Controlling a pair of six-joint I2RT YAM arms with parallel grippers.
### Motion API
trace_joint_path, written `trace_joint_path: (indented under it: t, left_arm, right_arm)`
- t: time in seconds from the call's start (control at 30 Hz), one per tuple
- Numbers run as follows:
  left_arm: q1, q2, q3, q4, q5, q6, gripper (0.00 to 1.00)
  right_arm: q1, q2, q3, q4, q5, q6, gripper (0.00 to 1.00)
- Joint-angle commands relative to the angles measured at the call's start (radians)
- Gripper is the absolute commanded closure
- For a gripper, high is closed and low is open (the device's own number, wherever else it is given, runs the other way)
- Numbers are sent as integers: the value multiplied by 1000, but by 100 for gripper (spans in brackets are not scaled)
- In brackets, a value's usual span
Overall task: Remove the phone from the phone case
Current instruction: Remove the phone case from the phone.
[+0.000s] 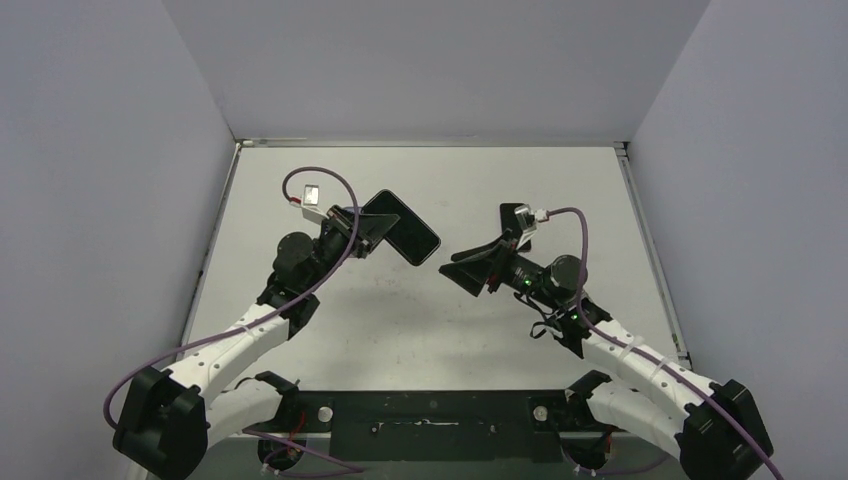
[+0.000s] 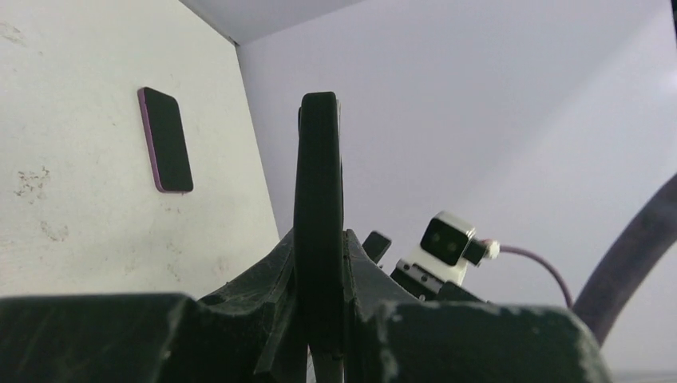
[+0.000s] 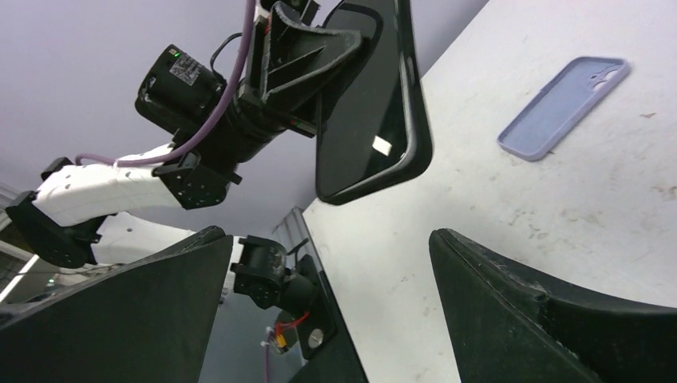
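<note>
My left gripper (image 1: 372, 228) is shut on one end of a black phone (image 1: 405, 230) and holds it up above the table. The left wrist view shows that phone (image 2: 318, 183) edge-on, clamped between the fingers (image 2: 275, 271). From the right wrist it appears as a glossy black slab (image 3: 371, 104) with a thicker dark rim; I cannot tell whether that rim is the phone case. My right gripper (image 1: 462, 270) is open, just right of the phone's free end and apart from it. Nothing lies between its jaws (image 3: 329, 233).
A lavender phone case (image 3: 563, 106) lies flat on the white table (image 3: 495, 263). A dark slab with a purple edge (image 2: 165, 140) lies on the table beyond the left gripper. Grey walls (image 1: 420, 60) close in the table on three sides.
</note>
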Motion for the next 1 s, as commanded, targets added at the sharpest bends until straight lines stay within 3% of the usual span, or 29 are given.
trace_joint_path:
  t: [0.0,0.23,0.57,0.73,0.97]
  left_arm:
    - [-1,-49,4,182,-118,-125,100]
    - [-30,-71,-26,208,-196,-186,100]
    - [-103,-86,-45,229,-285,-199,100]
    - [-115,-80,-49,245,-292,-205,100]
    - [-115,-87,-52,210,-272,-240,100]
  right_arm:
    - [102,6,-41,266,173,117,1]
    - [194,120,-2,374,270,136,7]
    - [229,243,56,460,273,141,16]
    - [237,274,82,475,262,117,28]
    - [237,273,103,436,203,39,56]
